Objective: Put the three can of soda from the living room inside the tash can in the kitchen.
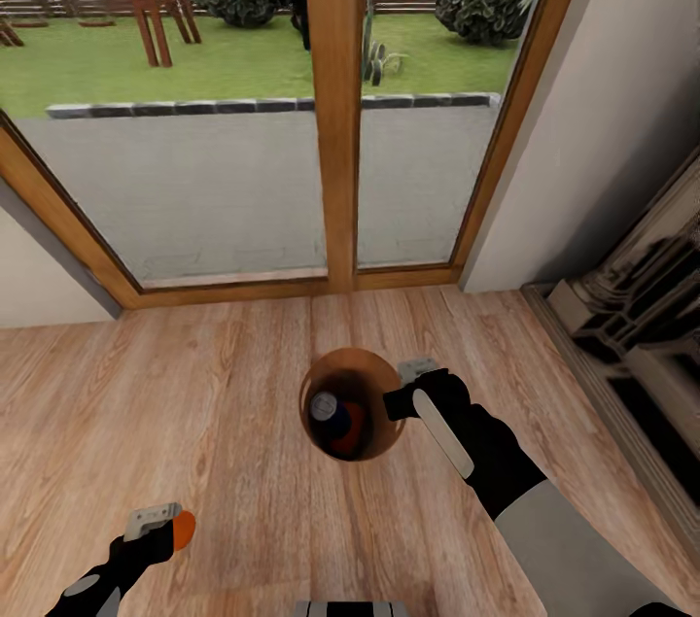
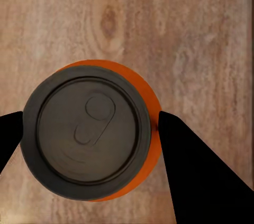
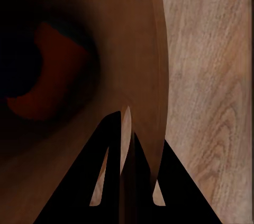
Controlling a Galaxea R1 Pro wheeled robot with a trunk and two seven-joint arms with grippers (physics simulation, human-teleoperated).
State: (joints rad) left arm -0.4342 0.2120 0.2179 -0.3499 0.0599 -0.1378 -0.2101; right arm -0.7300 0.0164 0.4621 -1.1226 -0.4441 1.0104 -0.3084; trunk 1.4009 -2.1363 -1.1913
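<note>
The copper-lined trash can (image 1: pixel 374 374) hangs above the wood floor, my right gripper (image 1: pixel 394 400) shut on its right rim. Inside it lie a blue soda can (image 1: pixel 329 411) and an orange one (image 1: pixel 352 425). The right wrist view looks into the can's brown wall (image 3: pixel 121 65), with the orange can (image 3: pixel 53 76) dim inside and the rim pinched between the fingers. At lower left my left gripper (image 1: pixel 173 525) is shut on a third, orange soda can (image 1: pixel 184 529). Its grey top (image 2: pixel 90 131) sits between the two dark fingers (image 2: pixel 201 176) in the left wrist view.
Wood-framed glass doors (image 1: pixel 335 112) stand straight ahead, with a patio and lawn beyond. The dark ornate fireplace surround (image 1: pixel 642 316) runs along the right. A pale wall (image 1: pixel 622 92) rises right of the doors. Wood flooring (image 1: pixel 194 403) spreads around both arms.
</note>
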